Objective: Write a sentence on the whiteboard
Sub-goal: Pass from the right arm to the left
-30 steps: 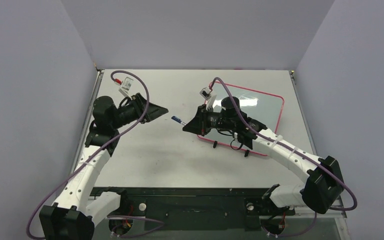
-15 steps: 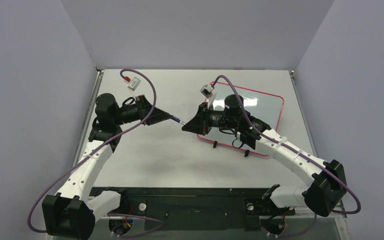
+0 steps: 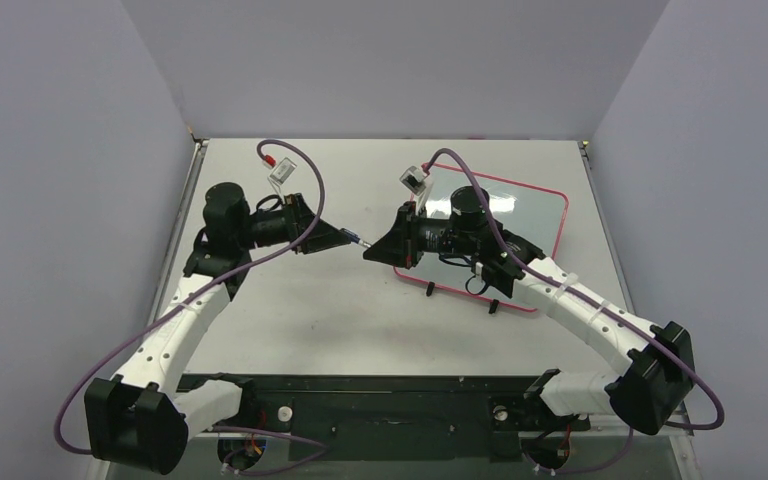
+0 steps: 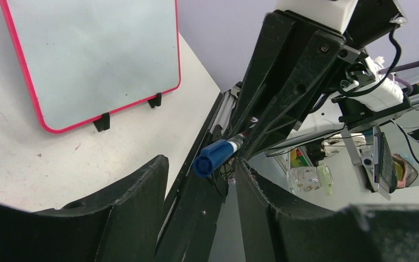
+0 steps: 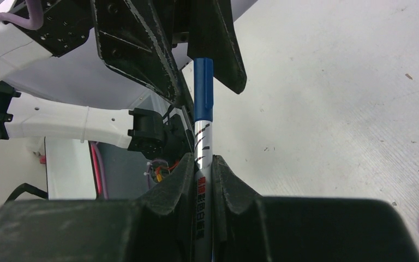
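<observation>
right gripper [image 5: 203, 164]: clamped tight on the barrel of the pen [image 5: 202, 93], just left of the whiteboard [image 3: 535, 215].
pen: silver barrel, blue cap; red label with white characters, too small to read.
left gripper [image 4: 201, 164]: fingers apart on either side of the blue cap, farther left of the whiteboard.
in the way: the right arm [image 3: 560, 295] crossed the whiteboard's near-left part in the top view.
whiteboard: glossy white face, pink-red frame, black feet [image 4: 102, 121], on the table [image 3: 340, 320].
</observation>
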Controlling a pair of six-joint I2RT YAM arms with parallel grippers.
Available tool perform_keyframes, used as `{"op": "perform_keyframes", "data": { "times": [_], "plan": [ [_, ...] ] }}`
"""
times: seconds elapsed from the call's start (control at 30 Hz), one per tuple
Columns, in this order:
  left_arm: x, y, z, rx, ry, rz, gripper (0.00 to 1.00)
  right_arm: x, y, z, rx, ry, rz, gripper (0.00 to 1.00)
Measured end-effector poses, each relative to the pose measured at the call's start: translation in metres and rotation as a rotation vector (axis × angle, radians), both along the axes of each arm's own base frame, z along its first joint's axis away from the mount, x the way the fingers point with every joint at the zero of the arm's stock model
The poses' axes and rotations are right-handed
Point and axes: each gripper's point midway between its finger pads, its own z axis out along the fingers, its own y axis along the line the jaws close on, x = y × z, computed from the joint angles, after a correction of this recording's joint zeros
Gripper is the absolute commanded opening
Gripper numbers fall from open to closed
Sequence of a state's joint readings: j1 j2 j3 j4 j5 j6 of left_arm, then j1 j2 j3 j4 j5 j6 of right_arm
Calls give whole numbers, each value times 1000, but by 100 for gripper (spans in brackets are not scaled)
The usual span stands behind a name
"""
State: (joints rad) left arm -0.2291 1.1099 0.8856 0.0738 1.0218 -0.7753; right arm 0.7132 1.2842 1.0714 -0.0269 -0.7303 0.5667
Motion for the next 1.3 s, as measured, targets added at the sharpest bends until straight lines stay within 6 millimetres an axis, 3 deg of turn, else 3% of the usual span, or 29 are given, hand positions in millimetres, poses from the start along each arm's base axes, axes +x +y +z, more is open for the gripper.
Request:
{"op": "perform_keyframes", "data": {
  "times": [0.4, 0.77, 0.87, 0.93, 0.97, 1.03, 1.1, 1.3],
  "plan": [
    [-13, -17, 12, -43, -16, -68, 43, -3, 1, 2, 1, -13, 12, 0],
    [-17, -23, 10, -53, 19, -104, 0, -10, 1, 1, -2, -28, 56, 0],
    [-19, -23, 11, -56, 25, -115, 0, -12, 1, 1, -3, -39, 70, 0],
    [-19, -23, 11, -57, 26, -116, 0, -12, 1, 1, -4, -42, 72, 23],
    [-20, -23, 11, -58, 27, -117, 0, -11, 1, 1, -4, -44, 71, 42],
    [-20, -24, 14, -68, 17, -115, 0, -8, 1, 0, -8, -37, 47, 62],
    [-20, -25, 15, -78, 7, -107, 0, -4, 0, 0, -9, -31, 20, 72],
    [-12, -25, 28, -139, -8, -57, 0, 4, -8, 22, 35, -46, -78, 76]
  ]
}}
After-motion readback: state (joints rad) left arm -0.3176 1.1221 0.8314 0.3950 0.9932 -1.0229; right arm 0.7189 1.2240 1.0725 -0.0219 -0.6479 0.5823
